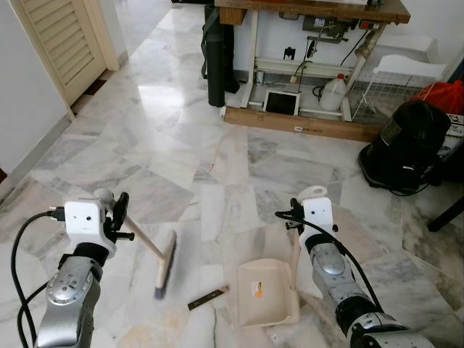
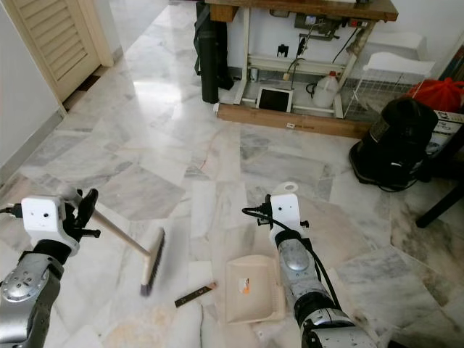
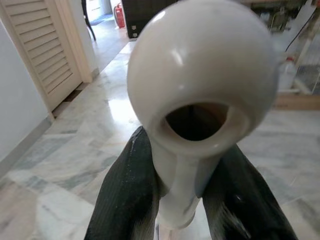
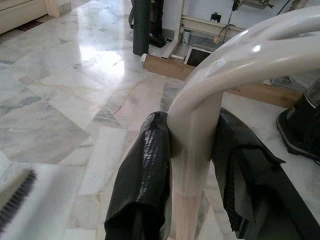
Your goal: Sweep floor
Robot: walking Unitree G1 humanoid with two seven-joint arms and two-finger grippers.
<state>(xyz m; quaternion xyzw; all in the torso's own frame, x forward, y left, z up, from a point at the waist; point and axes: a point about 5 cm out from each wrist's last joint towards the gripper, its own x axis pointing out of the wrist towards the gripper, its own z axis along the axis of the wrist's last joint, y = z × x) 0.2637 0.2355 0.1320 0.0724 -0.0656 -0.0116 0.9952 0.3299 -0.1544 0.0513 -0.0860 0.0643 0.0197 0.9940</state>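
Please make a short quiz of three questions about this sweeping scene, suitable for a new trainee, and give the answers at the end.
1. True or false: the left gripper holds the broom by its handle.
2. What lies on the floor between the broom head and the dustpan?
A. a red bag
B. a small dark strip of debris
C. a white jug
3. Fill in: the right gripper is closed on the handle of the ______.

Key: 1 true; 2 B; 3 dustpan.
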